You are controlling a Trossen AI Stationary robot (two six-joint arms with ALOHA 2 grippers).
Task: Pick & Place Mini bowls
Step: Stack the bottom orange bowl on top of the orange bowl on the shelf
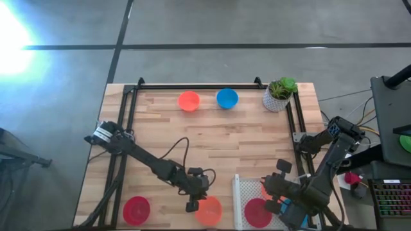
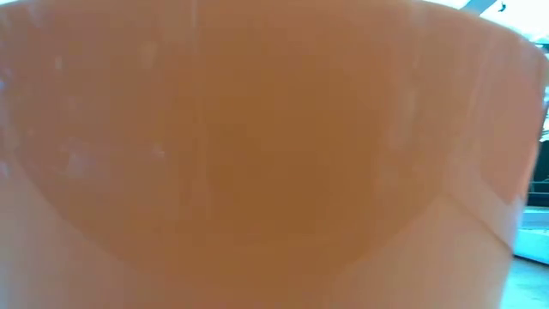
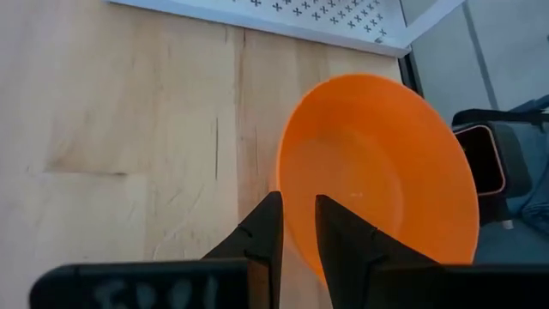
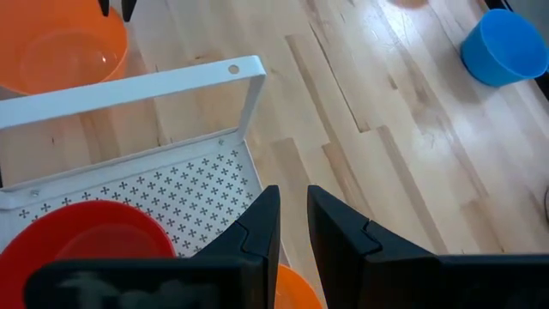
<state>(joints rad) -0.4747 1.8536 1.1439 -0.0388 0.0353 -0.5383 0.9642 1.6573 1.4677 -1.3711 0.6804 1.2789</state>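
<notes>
The orange bowl (image 3: 377,167) sits on the wooden table (image 1: 160,138), just beside the white tray (image 1: 239,192), with its open side up. It is round, so no side is longer. The left gripper (image 3: 296,227) straddles the bowl's rim: one finger inside, one outside. The right gripper (image 4: 292,227) hangs over the tray, its fingers nearly together, holding nothing.

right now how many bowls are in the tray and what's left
Done: a red, an orange and a blue bowl sit in the white tray. In hand: nothing yet; the left gripper straddles the rim of an orange bowl beside the tray. Left: a red bowl near the front left corner, plus an orange and a blue bowl at the far edge.
</notes>
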